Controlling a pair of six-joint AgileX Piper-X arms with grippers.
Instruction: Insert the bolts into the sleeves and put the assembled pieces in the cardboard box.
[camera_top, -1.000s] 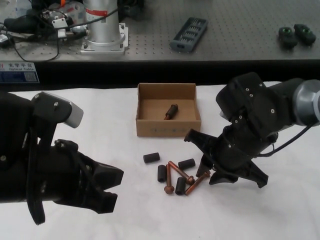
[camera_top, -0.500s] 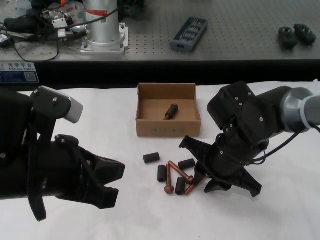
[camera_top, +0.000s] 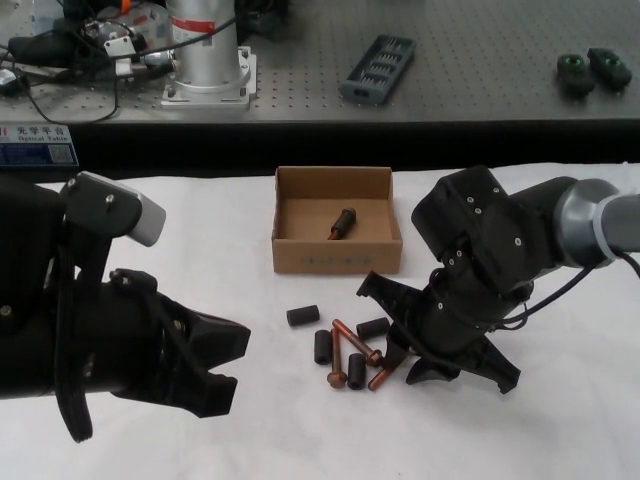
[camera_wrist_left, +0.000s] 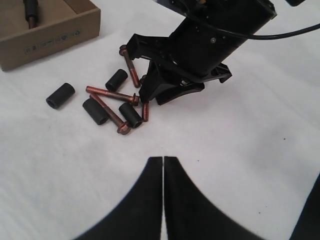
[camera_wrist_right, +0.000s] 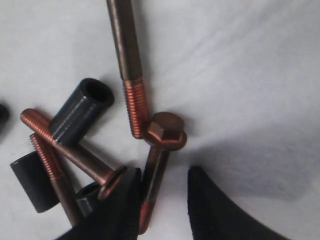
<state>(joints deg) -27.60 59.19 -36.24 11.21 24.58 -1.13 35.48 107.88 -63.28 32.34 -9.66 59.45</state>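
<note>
Before the cardboard box (camera_top: 336, 258), the right gripper (camera_wrist_right: 164, 180), slightly open, straddles a bolt (camera_wrist_right: 159, 165) (plain in its wrist view) among sleeves (camera_wrist_right: 80, 112); the left gripper (camera_wrist_left: 163, 161) is closed and empty.

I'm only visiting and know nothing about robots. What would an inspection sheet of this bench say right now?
Surface: white cloth, lightly wrinkled.
Job's things: cardboard box holding one assembled piece; four sleeves and four bolts loose in front of it.
Clutter: ribbed dark rack, two black knobs and a metal post, all on the perforated metal table behind.
Tools: left tool shut, empty; right tool open, astride a bolt.
Cables: tangle at far left; one cable along the right arm.
Surroundings: a label on that table's edge; nothing else seen.
</note>
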